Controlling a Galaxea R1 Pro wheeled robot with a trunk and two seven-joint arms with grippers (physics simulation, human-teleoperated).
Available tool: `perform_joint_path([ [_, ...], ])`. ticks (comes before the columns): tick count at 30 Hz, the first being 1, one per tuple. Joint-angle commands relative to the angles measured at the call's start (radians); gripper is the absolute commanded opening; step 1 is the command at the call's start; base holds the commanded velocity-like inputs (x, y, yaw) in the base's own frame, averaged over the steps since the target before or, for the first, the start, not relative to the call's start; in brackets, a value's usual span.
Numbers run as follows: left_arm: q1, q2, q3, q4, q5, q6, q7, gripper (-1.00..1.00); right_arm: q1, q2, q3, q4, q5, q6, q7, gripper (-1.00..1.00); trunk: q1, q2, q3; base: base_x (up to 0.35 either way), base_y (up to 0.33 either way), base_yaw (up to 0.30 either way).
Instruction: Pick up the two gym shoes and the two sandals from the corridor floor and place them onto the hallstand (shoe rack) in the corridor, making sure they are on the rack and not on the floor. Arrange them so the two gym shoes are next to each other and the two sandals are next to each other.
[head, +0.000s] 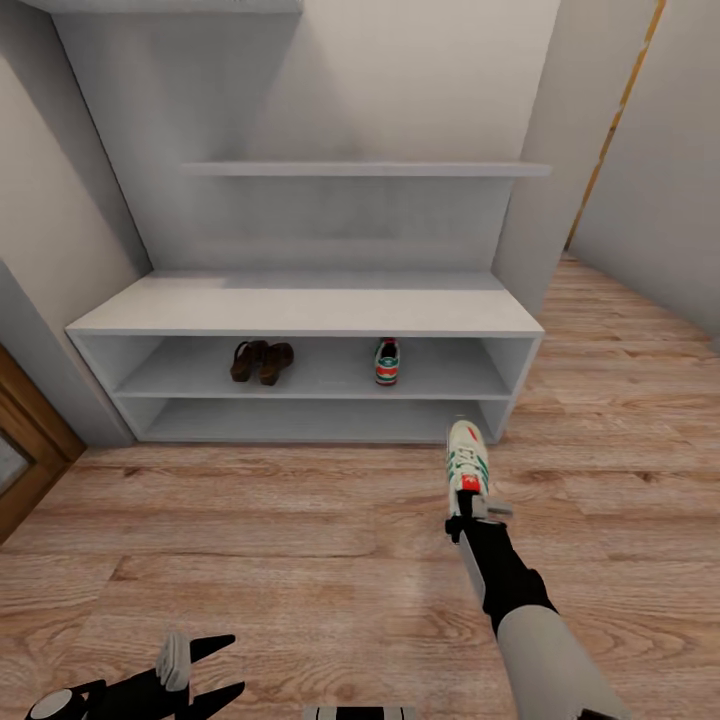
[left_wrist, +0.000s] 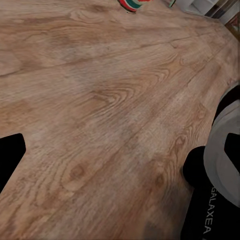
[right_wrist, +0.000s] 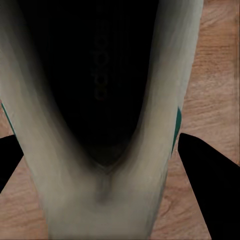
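Observation:
The hallstand (head: 300, 305) stands against the wall ahead, a pale grey bench with two low open shelves. On its upper open shelf the two brown sandals (head: 260, 360) lie side by side at the left. One gym shoe (head: 387, 361) sits to their right, apart from them. The second gym shoe (head: 467, 458) hangs toe-forward just in front of the rack's right end, above the floor. My right gripper (head: 478, 510) is shut on its heel end, and the shoe's dark inside (right_wrist: 100, 90) lies between the fingers (right_wrist: 202, 175). My left gripper (head: 190, 665) stays low and open over the floor (left_wrist: 100, 100).
Wood-plank corridor floor (head: 250, 520) stretches between me and the rack. A wall shelf (head: 365, 169) hangs above the bench. A brown door frame (head: 25, 440) stands at the left, and the corridor runs on to the right past the rack (head: 620, 330).

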Motion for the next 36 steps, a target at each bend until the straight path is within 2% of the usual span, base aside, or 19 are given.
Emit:
perform_joint_path([
  [1,0.001,-0.003,0.011,0.001,0.0,-0.002,0.002,1.0,-0.006,0.001,0.002,-0.007,0.01,0.012,0.008,-1.0,0.0,0.0,-0.001,0.0,0.0,0.0],
  [5,0.002,-0.003,0.015,0.001,-0.001,-0.004,0.005,1.0,-0.029,0.001,0.026,-0.027,0.01,0.033,0.034,-1.0,0.0,0.0,-0.001,0.0,0.0,0.0],
  [11,0.004,-0.003,0.016,0.001,-0.002,-0.006,0.005,1.0,-0.032,0.001,0.008,-0.001,0.009,0.009,0.01,-1.0,0.0,0.0,-0.001,0.0,0.0,0.0],
  [18,0.004,-0.003,0.016,0.001,-0.002,-0.006,0.006,1.0,-0.033,0.001,0.006,-0.001,0.009,-0.008,0.007,-1.0,0.0,0.0,-0.001,0.0,0.0,0.0],
  [29,0.004,-0.003,0.017,0.001,-0.002,-0.006,0.009,1.0,-0.088,0.001,0.067,-0.015,0.006,0.022,0.004,-1.0,0.0,0.0,-0.001,0.0,0.0,0.0],
  [36,0.004,-0.003,0.017,0.001,-0.003,-0.006,0.009,1.0,-0.128,0.001,0.07,-0.017,-0.005,0.061,0.005,-1.0,0.0,0.0,-0.001,0.0,0.0,0.0],
])
